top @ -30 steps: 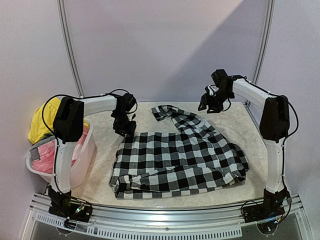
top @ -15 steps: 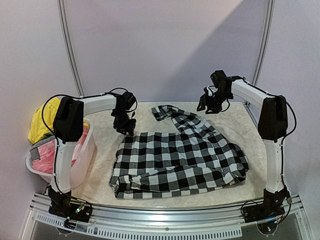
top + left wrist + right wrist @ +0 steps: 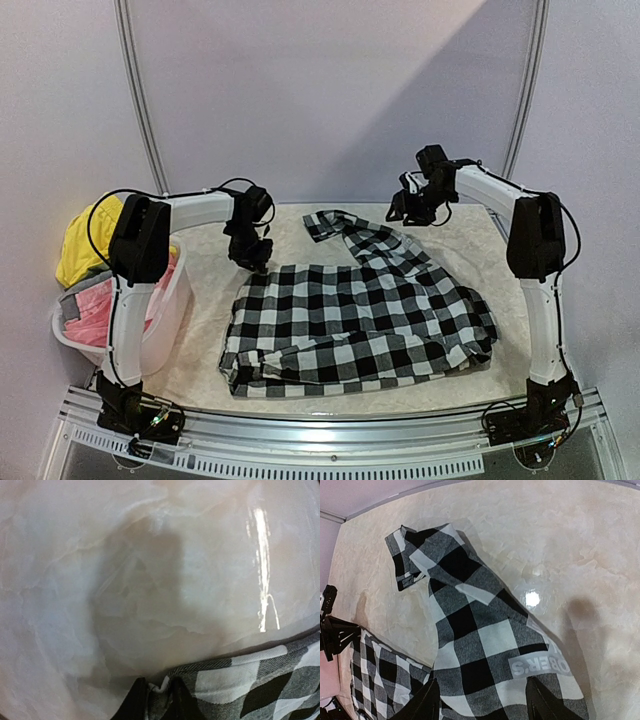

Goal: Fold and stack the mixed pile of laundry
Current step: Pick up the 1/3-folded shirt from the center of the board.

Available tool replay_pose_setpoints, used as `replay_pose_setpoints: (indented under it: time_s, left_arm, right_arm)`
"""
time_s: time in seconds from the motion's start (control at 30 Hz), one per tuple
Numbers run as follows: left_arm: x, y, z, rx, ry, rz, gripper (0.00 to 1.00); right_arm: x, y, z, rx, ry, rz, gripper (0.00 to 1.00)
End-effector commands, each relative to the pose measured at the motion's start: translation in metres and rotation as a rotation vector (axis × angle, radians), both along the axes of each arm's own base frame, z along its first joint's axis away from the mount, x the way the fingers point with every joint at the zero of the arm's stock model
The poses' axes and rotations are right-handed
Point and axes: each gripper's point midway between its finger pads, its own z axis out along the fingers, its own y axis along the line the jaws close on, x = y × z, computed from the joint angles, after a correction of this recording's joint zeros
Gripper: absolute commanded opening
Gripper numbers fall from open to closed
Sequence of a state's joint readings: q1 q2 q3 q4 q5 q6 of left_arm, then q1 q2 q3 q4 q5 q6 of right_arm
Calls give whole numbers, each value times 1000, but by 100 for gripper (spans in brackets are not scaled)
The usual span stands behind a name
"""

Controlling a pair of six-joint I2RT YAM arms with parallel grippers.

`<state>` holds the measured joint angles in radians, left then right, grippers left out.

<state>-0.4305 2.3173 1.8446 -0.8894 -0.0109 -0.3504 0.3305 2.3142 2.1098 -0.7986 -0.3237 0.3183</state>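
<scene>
The black-and-white checked shirt (image 3: 360, 320) lies partly folded in the middle of the table, one sleeve (image 3: 345, 230) stretched toward the back. My left gripper (image 3: 250, 255) is low at the shirt's back left corner; in the left wrist view its fingers (image 3: 134, 702) pinch the shirt's edge (image 3: 240, 680). My right gripper (image 3: 408, 208) is open and empty, held above the sleeve (image 3: 470, 610), whose white lettering (image 3: 540, 665) shows between its wide-spread fingers (image 3: 427, 702). The yellow garment (image 3: 85, 245), the grey one (image 3: 80, 292) and the pink one (image 3: 95, 315) sit in the basket.
The white plastic basket (image 3: 165, 320) stands at the table's left edge, beside the left arm. The table (image 3: 470, 240) is pale marbled stone with a metal rail along its front. A flat wall closes the back.
My right gripper has drifted a little to the left and down above the sleeve. The left gripper and the shirt have hardly moved.
</scene>
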Motion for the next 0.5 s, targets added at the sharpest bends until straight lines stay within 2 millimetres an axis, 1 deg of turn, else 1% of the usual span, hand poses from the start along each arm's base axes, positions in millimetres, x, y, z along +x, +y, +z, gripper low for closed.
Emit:
replay_pose_setpoints:
  time_s: [0.0,0.03,0.07,0.1,0.17,0.2,0.3,0.47]
  left_arm:
    - [-4,-2,-23,-40,50,15,12]
    - [-4,-3,-22,-46,49,16,7]
    - [-5,-5,-21,-50,50,14,3]
    - [-5,-5,-20,-55,49,14,0]
    - [-4,-6,-18,-60,47,15,0]
    - [-4,-7,-16,-62,46,15,0]
    - [-4,-9,-11,-70,48,14,0]
    - [-7,-10,-7,-71,60,17,0]
  right_arm:
    - [28,-1,-8,-33,-81,12,60]
    - [32,-2,-9,-44,-92,13,60]
    - [36,-3,-15,-56,-96,13,60]
    - [39,-3,-16,-66,-109,22,61]
    - [44,-5,-24,-96,-121,33,61]
    - [46,-8,-31,-114,-116,33,62]
    - [46,-13,-49,-168,-105,59,63]
    - [48,-17,-68,-210,-99,94,64]
